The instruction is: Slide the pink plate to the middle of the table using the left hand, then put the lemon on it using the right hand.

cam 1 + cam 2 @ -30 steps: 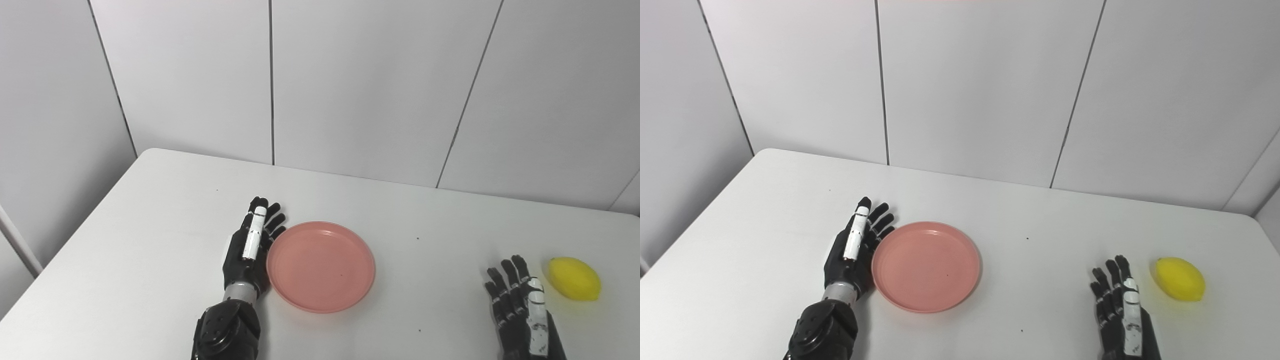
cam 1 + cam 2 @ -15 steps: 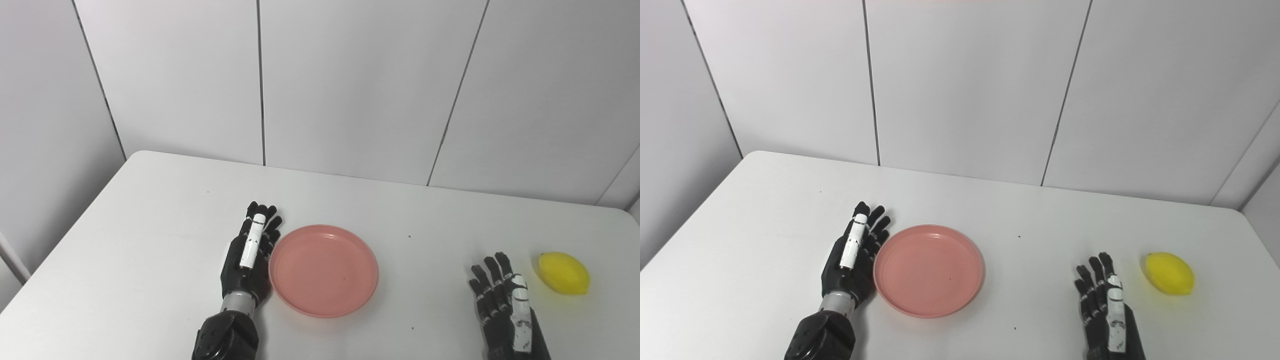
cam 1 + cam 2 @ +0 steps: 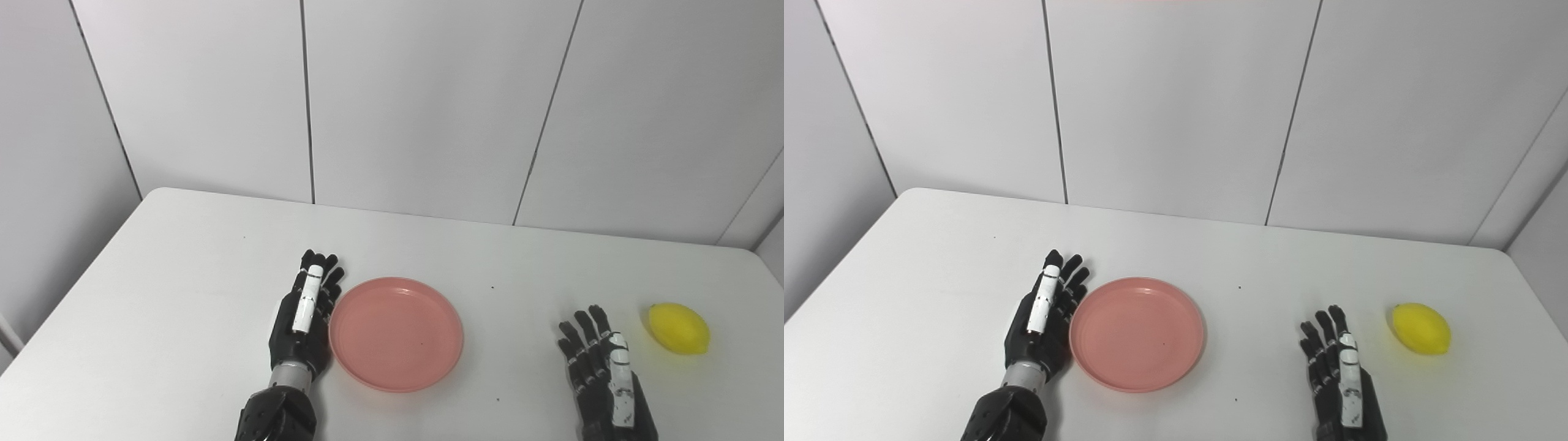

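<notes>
A round pink plate (image 3: 397, 332) lies flat on the white table (image 3: 184, 294), a little left of the middle. My left hand (image 3: 304, 318) is open, fingers stretched out, its edge resting against the plate's left rim. A yellow lemon (image 3: 678, 328) sits near the table's right side. My right hand (image 3: 603, 373) is open with fingers spread, low at the front, just left of the lemon and apart from it. In the right eye view the plate (image 3: 1137, 333), the lemon (image 3: 1421, 328) and both hands stand the same way.
White wall panels (image 3: 429, 104) rise behind the table's far edge. The table's right edge (image 3: 1534, 300) runs close beside the lemon. A few small dark specks dot the tabletop.
The camera has turned to the right, shifting the whole picture left. The left hand's fingers have drawn slightly closer together beside the plate; the hand has slid the plate a little to the right, and the lemon keeps its place.
</notes>
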`<act>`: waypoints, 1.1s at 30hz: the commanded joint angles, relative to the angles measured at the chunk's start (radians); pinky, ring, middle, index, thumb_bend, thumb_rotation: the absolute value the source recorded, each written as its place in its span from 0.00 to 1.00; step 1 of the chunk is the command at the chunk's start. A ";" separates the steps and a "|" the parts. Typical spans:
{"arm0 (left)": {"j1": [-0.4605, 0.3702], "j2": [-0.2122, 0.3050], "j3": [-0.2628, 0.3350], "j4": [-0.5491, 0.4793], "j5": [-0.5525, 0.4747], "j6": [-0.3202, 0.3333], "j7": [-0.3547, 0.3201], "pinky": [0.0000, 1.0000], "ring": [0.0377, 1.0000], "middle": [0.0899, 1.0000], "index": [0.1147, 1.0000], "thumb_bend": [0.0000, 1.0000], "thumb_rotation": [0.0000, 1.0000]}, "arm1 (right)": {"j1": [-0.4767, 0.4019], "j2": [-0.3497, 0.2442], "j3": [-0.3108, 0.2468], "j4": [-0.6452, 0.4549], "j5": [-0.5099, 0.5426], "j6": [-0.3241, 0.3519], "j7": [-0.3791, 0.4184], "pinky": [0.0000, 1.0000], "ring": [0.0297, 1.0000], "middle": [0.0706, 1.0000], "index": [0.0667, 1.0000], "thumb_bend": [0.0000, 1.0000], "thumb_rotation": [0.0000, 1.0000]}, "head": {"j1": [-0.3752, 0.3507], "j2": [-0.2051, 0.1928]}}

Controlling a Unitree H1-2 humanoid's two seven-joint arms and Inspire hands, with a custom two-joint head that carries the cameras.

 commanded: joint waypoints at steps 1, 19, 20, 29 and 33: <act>0.007 -0.084 -0.015 -0.011 0.000 -0.043 0.004 1.00 0.93 0.91 1.00 0.52 0.61 | 0.035 0.020 0.011 0.020 -0.006 0.021 -0.008 0.97 0.93 0.96 0.97 0.71 0.84 | 0.000 0.001; 0.009 -0.069 -0.045 0.002 -0.012 -0.054 0.010 1.00 0.94 0.92 1.00 0.51 0.59 | 0.033 0.052 0.036 0.009 -0.047 0.022 -0.041 0.96 0.92 0.96 0.96 0.70 0.82 | -0.116 0.015; 0.008 -0.066 -0.045 0.002 -0.015 -0.054 0.007 1.00 0.94 0.93 1.00 0.52 0.59 | 0.033 0.054 0.038 0.009 -0.052 0.023 -0.042 0.96 0.92 0.95 0.96 0.70 0.83 | -0.116 0.015; 0.005 -0.048 -0.033 -0.012 -0.051 -0.028 0.001 1.00 0.95 0.93 1.00 0.52 0.57 | 0.025 0.078 0.052 0.000 -0.072 0.038 -0.068 0.96 0.92 0.96 0.95 0.69 0.81 | -0.190 0.033; 0.004 -0.028 -0.031 -0.014 -0.070 -0.025 -0.018 1.00 0.95 0.93 1.00 0.53 0.57 | 0.020 0.093 0.058 -0.005 -0.083 0.043 -0.081 0.96 0.92 0.96 0.95 0.70 0.79 | -0.226 0.038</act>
